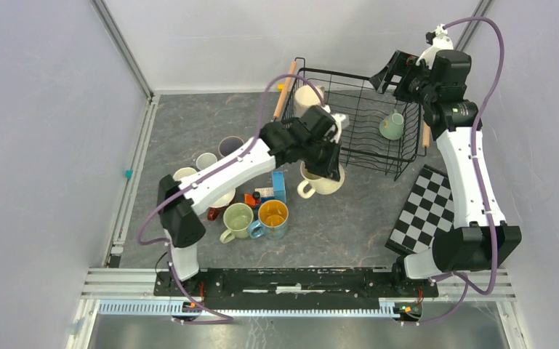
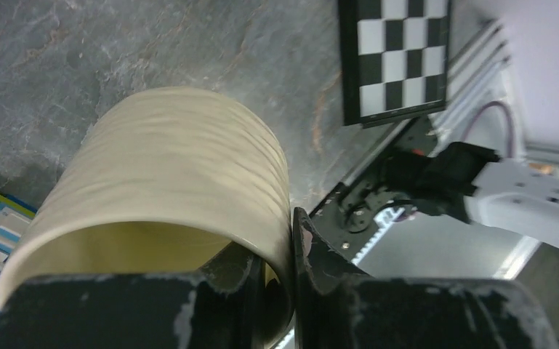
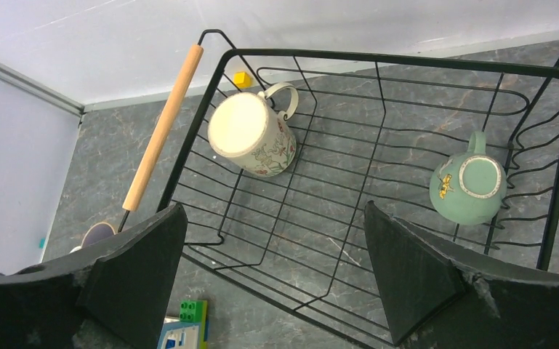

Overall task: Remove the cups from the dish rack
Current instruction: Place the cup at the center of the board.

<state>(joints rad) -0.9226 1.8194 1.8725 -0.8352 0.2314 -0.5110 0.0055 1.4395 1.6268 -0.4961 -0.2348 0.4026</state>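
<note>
The black wire dish rack [image 1: 367, 138] stands at the back, right of centre. It holds a cream floral mug [image 1: 307, 98] at its left end and a pale green mug [image 1: 392, 126] at its right end. Both show in the right wrist view, the floral mug [image 3: 251, 134] and the green mug [image 3: 469, 189], inside the rack [image 3: 378, 59]. My right gripper [image 1: 389, 73] hangs open and empty above the rack [image 3: 276, 269]. My left gripper [image 1: 328, 163] is shut on the wall of a cream mug [image 1: 321, 183], well above the table just in front of the rack. In the left wrist view the gripper [image 2: 282, 269] pinches the mug [image 2: 182, 167] at its rim.
Several mugs stand in a group at the left: a purple one [image 1: 230, 147], a grey one [image 1: 206, 161], a pale green one [image 1: 237, 219], a yellow-lined teal one [image 1: 272, 216]. A toy block cluster [image 1: 270, 190] lies among them. A checkerboard [image 1: 425, 211] lies at the right.
</note>
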